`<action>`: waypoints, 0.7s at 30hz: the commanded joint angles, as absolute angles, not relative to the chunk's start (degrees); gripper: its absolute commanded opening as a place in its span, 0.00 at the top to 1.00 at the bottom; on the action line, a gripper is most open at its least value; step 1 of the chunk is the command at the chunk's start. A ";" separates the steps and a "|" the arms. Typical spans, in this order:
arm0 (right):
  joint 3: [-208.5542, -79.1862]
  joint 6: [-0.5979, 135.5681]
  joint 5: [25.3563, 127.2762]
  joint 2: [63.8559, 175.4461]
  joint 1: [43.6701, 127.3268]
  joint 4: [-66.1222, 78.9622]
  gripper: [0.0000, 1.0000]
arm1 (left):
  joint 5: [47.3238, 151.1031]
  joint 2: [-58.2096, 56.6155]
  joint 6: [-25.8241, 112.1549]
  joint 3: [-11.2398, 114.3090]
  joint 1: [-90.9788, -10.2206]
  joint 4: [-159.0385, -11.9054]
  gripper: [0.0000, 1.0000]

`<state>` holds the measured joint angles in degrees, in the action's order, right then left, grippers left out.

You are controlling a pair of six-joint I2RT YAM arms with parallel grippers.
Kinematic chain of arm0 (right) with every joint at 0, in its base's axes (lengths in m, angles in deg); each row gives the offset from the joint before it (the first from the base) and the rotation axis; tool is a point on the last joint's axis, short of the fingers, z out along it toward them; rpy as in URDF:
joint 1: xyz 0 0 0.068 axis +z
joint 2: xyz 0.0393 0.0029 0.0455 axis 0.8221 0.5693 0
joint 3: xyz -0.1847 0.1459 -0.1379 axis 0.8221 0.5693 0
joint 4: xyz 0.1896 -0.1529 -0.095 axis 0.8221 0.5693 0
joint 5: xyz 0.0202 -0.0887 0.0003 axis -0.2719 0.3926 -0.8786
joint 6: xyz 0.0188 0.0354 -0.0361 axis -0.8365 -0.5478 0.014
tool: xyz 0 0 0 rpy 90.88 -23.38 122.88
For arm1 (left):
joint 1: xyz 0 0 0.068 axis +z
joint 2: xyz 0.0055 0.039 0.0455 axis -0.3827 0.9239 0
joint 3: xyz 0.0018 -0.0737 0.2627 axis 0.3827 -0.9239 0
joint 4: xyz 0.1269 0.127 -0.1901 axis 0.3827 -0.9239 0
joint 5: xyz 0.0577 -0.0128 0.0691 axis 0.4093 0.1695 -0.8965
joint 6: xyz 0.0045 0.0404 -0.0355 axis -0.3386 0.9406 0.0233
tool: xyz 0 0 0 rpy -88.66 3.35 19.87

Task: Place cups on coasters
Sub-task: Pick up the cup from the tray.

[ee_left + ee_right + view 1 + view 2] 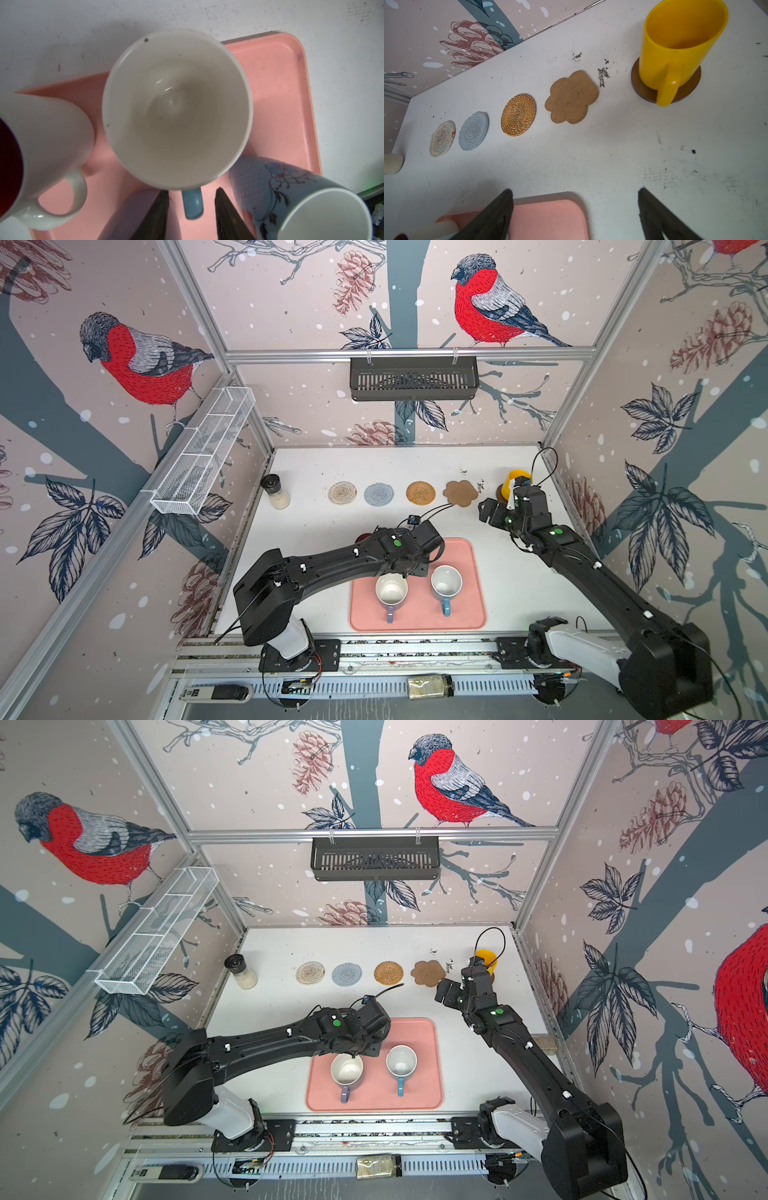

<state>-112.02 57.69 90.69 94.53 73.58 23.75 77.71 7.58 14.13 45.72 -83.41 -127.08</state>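
While upright, four mugs (176, 108) on tray (280, 83)

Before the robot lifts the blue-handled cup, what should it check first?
1. Left gripper straddles the handle of the blue-handled cup: ok.
2. Jaws closed on that handle: not ok, gaps show.
3. Room past the white cup and floral cup: cannot tell.
4. Cork coaster bare: ok.
5. Right gripper open, empty: ok.
6. Yellow cup on wooden coaster: ok.
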 commanded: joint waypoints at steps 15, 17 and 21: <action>-111.63 57.28 89.90 93.88 74.09 22.52 0.07 | 75.99 12.67 15.58 48.82 -83.41 -128.51 0.77; -111.41 57.34 89.81 93.89 74.19 22.15 0.07 | 75.94 12.73 15.55 48.92 -83.32 -128.63 0.83; -111.24 57.31 89.90 93.63 74.32 21.87 0.07 | 75.78 13.46 15.79 49.70 -83.32 -129.98 0.90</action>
<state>-111.37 57.69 90.21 94.10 74.15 23.69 76.48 13.07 15.44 49.04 -83.41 -128.61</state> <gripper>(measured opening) 0.930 0.166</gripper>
